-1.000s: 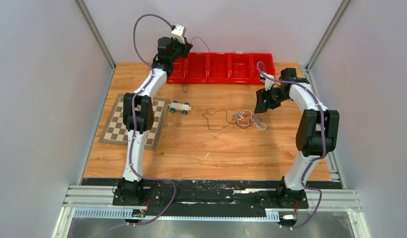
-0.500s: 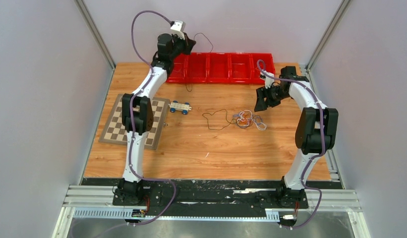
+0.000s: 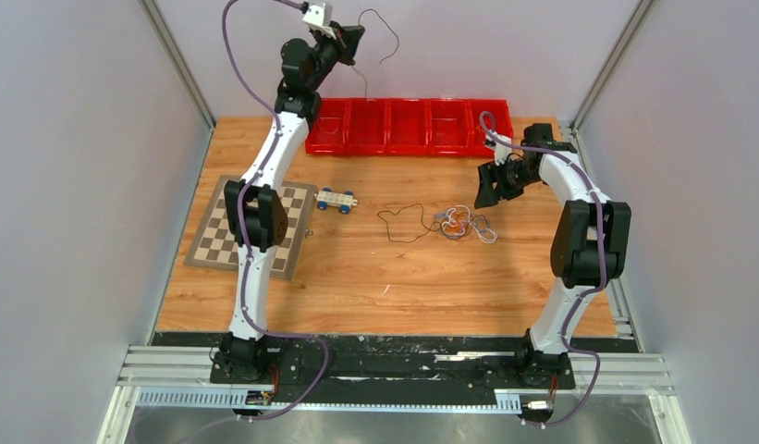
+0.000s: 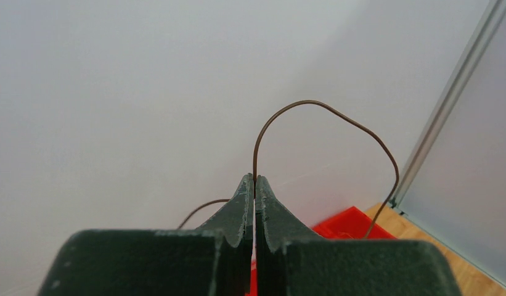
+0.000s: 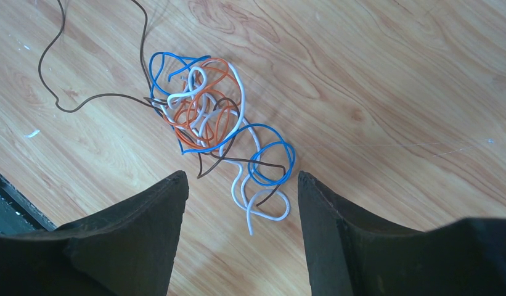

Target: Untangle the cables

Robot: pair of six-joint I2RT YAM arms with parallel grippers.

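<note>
— Top external view: where does the left pincer stand?

— High over the far edge of the counter, just left of centre, above the row of red bins. A thin dark cable arcs out of it, and one end hangs down toward the bins.

— And the other cables?

— A small knot of cables lies on the wood right of centre, with a loose dark strand trailing left from it. The right pincer hovers just behind the knot, apart from it. A toy car and a chessboard lie well to the left.

— What does the left wrist view show?

— The left pincer is pressed closed on the dark cable, which rises from the tips, bends over in a hoop and drops to the right.

— And the right wrist view?

— The right pincer is spread wide and holds nothing. The knot of cables lies on the counter beyond its tips: blue, orange, white and dark brown loops wound through one another. Orange is bunched in the middle, and a white loop and a blue ring reach toward the fingers. Dark strands run off to the upper left.
</note>
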